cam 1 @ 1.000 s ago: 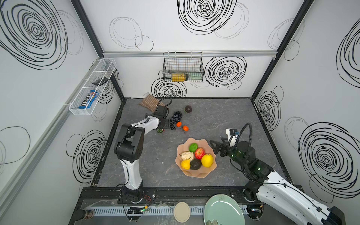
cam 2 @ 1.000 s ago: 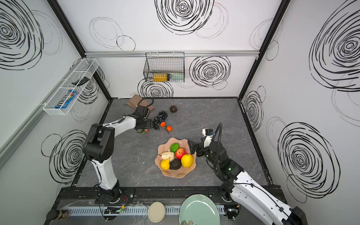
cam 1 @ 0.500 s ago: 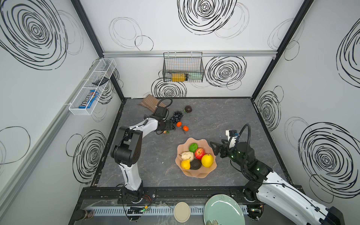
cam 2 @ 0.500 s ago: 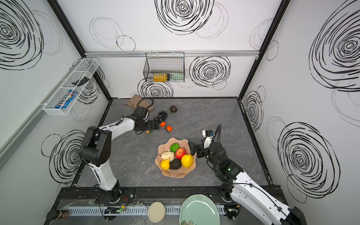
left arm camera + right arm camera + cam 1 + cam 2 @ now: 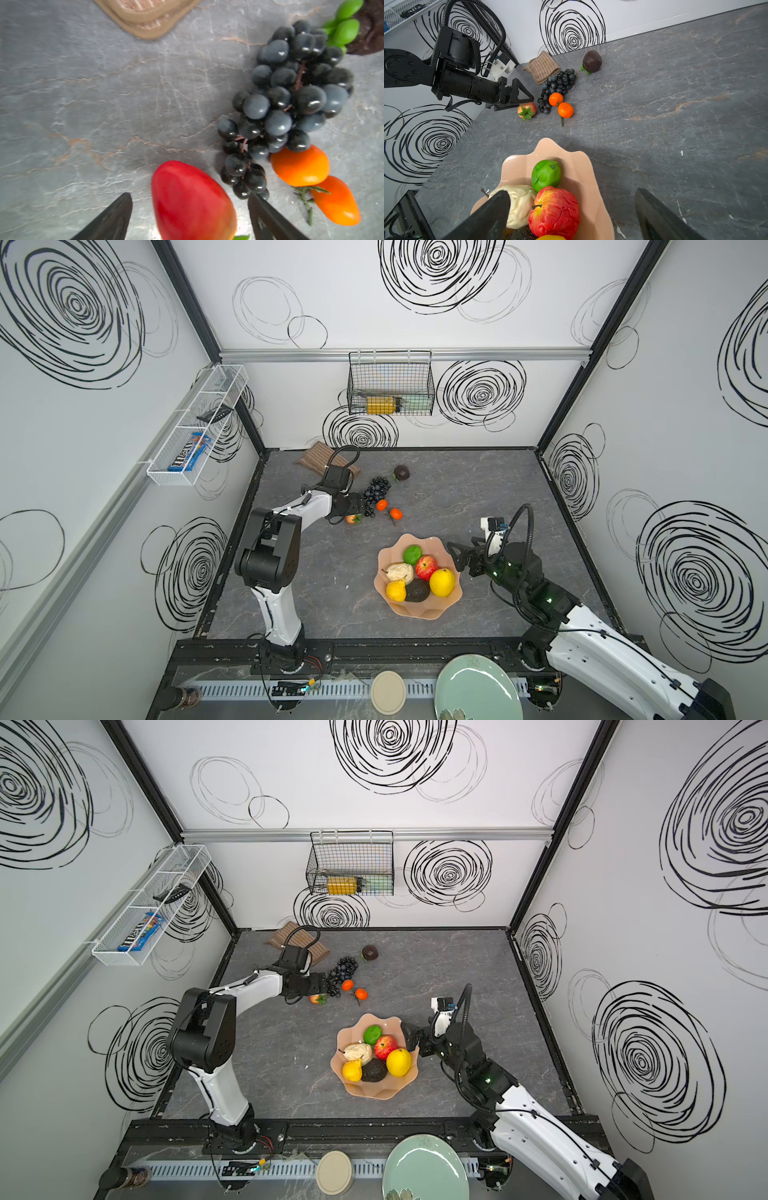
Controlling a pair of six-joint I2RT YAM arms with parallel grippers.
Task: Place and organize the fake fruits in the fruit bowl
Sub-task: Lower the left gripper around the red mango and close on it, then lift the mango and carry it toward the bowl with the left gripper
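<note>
under left end effector (image 5: 361, 508), strawberry (image 5: 352, 519) half-hidden

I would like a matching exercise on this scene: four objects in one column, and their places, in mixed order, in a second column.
1. lime
2. strawberry
3. grape bunch
4. green plate

A. on the table, beside a tangerine
B. in the fruit bowl
C. off the table, in front of the arms' bases
D. on the table, between the open jaws of the left gripper

Pairs: 1-B, 2-D, 3-A, 4-C

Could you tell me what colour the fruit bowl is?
The fruit bowl is peach-pink, clearest in the right wrist view.
</note>
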